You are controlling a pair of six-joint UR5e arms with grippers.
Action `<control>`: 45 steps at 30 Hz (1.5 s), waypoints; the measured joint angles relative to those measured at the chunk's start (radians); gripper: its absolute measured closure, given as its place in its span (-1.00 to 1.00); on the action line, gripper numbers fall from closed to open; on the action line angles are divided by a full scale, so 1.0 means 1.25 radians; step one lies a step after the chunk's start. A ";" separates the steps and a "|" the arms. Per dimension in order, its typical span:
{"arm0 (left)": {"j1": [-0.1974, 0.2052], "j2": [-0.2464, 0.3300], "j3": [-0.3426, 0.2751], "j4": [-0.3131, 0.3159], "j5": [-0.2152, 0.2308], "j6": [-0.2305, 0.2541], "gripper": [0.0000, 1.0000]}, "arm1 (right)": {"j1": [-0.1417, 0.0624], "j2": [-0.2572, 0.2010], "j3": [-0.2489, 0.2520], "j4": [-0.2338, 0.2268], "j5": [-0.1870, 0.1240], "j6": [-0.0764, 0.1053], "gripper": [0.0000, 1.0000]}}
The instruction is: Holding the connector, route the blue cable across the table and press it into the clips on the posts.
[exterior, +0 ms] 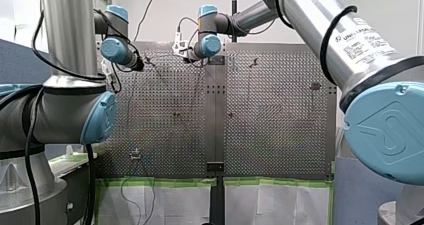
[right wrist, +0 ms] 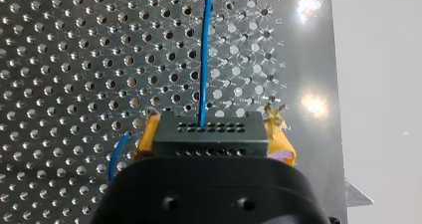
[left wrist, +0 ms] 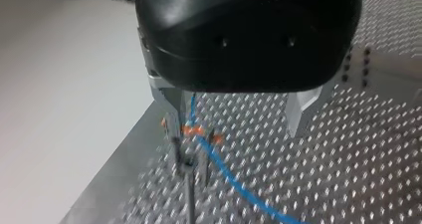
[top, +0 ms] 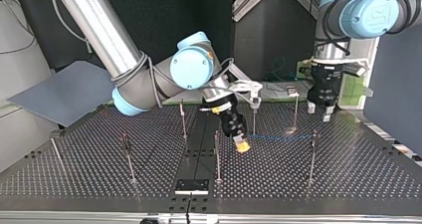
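Left wrist view: black body of my left gripper (left wrist: 236,132) covering upper run of blue cable (left wrist: 226,176); cable's other end running off picture edge. Clip (left wrist: 191,132) on post (left wrist: 189,194) smearing into orange blur, its hold on cable reading unclear. Right wrist view: connector (right wrist: 209,129) masking most of yellow pads (right wrist: 146,137); cable leaving past picture edge ahead. Front view: cable and clips showing too small to trace. Top view: cable fading into thin, faint line.
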 joint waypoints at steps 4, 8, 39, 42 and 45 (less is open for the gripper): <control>-0.010 0.002 0.005 0.001 0.026 0.035 -1.00 | -0.001 0.000 0.000 0.000 0.000 0.001 1.00; -0.022 0.002 0.020 0.002 0.035 0.072 -1.00 | -0.004 0.000 0.000 0.000 0.000 0.002 1.00; -0.091 -0.146 0.161 0.065 -0.007 0.071 -1.00 | -0.007 0.000 -0.007 0.001 -0.001 0.003 1.00; -0.095 -0.167 0.180 0.070 -0.010 0.072 -1.00 | -0.007 0.000 -0.008 0.002 -0.001 0.003 1.00; -0.097 -0.183 0.191 0.081 -0.013 0.069 -1.00 | -0.007 0.000 -0.008 0.002 -0.001 0.003 1.00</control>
